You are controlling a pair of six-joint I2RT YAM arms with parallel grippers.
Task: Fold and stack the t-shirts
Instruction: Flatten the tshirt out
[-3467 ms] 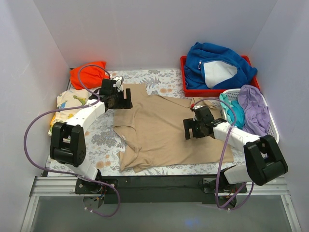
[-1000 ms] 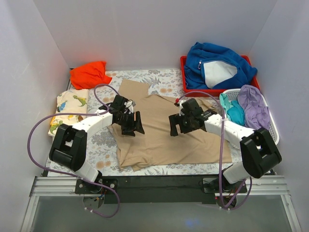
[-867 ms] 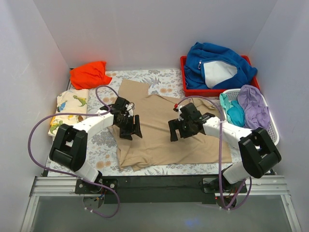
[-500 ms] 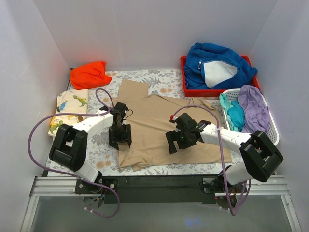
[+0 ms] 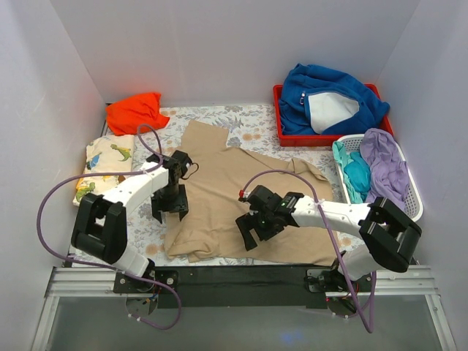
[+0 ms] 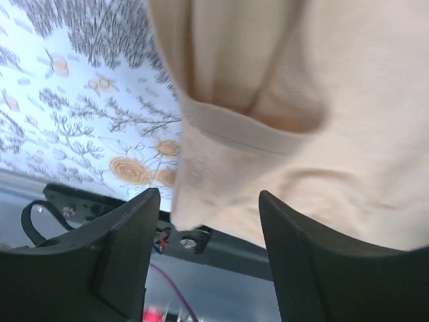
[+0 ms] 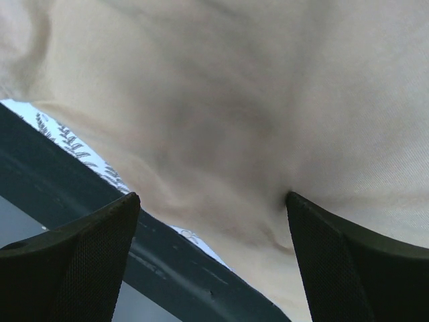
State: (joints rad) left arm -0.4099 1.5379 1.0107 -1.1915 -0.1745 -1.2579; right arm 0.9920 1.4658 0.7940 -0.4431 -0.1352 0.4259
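The dinosaur t-shirt [image 5: 108,155] is partly hidden (behind the left arm [image 5: 131,189]).

Probably a robotics lab test cell: plain white panel walls [image 5: 219,44] box in a floral-clothed table [image 5: 248,117], with a black-and-aluminium mounting rail [image 5: 241,276] along the frame's bottom.

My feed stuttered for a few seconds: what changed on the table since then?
The left gripper and right gripper, both open, swept across the tan t-shirt from its far part toward the near edge; its near-left corner spread outward. The orange t-shirt, dinosaur t-shirt, blue fleece and basket stayed put.
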